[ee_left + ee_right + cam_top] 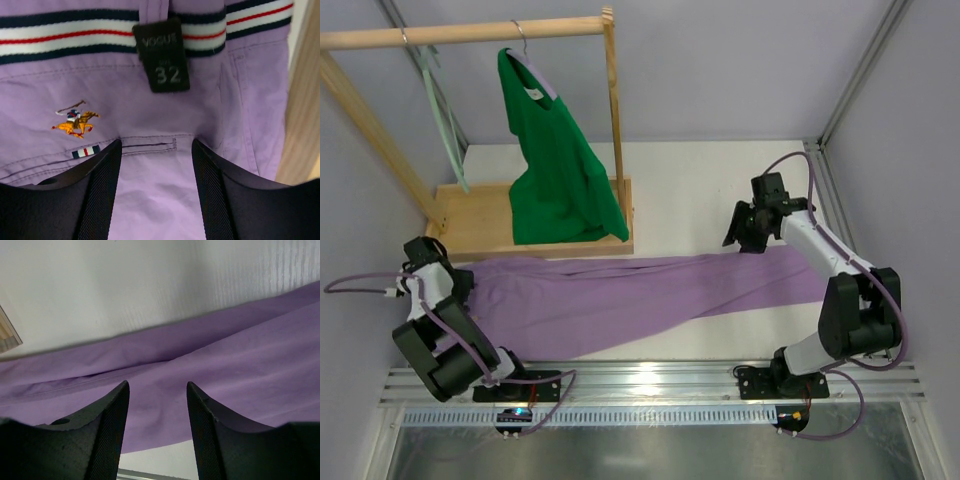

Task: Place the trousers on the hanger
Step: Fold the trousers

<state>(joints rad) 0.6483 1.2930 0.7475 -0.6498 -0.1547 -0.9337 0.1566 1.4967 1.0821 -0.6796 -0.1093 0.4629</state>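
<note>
Along the left wall, a wooden rack [460,35] stands on a flat wooden base [480,225], taking up the far-left corner of the bench [700,190]. The hanger [442,120], thin and pale mint, hangs from the left end of its rail, close to the slanted leg. A green top [560,170] hangs further right on the same rail and drapes down to the base.

The trousers [620,295] lie flat on the bench just in front of that base. They stretch nearly the whole width, from beside the left arm to under the right arm. Their far edge touches or nearly touches the wood at the left, and their near edge runs close to the metal rail [650,380] at the front. The widest bare surface is the white stretch behind the legs, right of the rack.

The left claw [156,145] is released, its fingers spread over the waist end with nothing between them. Beneath it the lilac cloth shows a waistband [65,37] striped navy, white and red. There is also a dark label [162,55] reading 32, a small embroidered polo rider [75,124] and a welt pocket seam. The rack's wood sits just to the right in that view.

The right claw [157,385] is likewise spread and grips nothing. It is poised over the leg end, where the smooth purple legs overlap with one soft fold and white bench shows beyond.
</note>
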